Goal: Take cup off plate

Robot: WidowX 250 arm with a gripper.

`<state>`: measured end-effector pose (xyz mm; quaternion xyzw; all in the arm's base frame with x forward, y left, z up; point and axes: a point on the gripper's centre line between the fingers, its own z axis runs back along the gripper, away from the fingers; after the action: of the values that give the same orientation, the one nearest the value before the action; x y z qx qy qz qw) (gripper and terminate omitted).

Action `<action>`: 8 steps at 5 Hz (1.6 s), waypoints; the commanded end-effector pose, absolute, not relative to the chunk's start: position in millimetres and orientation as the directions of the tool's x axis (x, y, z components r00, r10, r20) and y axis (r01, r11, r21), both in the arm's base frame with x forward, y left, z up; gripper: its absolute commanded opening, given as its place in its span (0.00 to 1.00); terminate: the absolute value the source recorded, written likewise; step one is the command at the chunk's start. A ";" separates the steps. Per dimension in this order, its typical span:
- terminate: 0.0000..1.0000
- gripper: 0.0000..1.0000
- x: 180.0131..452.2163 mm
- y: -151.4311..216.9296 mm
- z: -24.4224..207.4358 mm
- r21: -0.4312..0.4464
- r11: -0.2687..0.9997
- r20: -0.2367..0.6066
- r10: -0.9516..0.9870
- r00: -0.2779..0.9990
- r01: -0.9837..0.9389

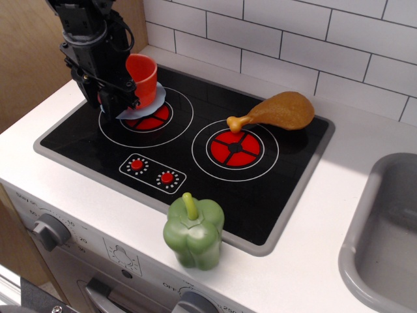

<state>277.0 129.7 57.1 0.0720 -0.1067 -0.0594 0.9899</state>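
Note:
The orange-red cup (146,76) stands on the light blue plate (158,98) over the left burner of the toy hob, and it looks slightly tilted to the right. My black gripper (117,99) has come down from above onto the cup's left side. It hides the handle and the left half of the cup. Its fingertips reach down to the plate's left edge. The fingers are closed on the cup. Only the right and lower edge of the plate show.
A brown toy chicken leg (277,111) lies by the right burner (234,147). A green pepper (193,231) stands at the hob's front edge. A grey sink (384,241) is at the right. A tiled wall runs behind, and a wooden panel stands at the left.

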 end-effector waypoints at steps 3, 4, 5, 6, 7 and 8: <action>0.00 0.00 279.9 99.2 112.5 0.114 0.979 0.284 -0.196 0.939 0.170; 0.00 0.00 260.1 82.9 101.3 0.103 0.959 0.265 -0.281 0.922 0.263; 0.00 0.00 247.5 62.4 89.5 0.082 0.932 0.240 -0.362 0.901 0.353; 0.00 0.00 240.7 41.1 81.9 0.032 0.914 0.254 -0.398 0.881 0.404; 0.00 0.00 236.0 16.7 71.9 0.011 0.848 0.281 -0.511 0.812 0.529; 0.00 0.00 238.5 0.5 60.7 0.020 0.847 0.305 -0.511 0.804 0.531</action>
<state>236.3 -4.9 51.0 -0.0376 -0.1420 -0.2740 0.9504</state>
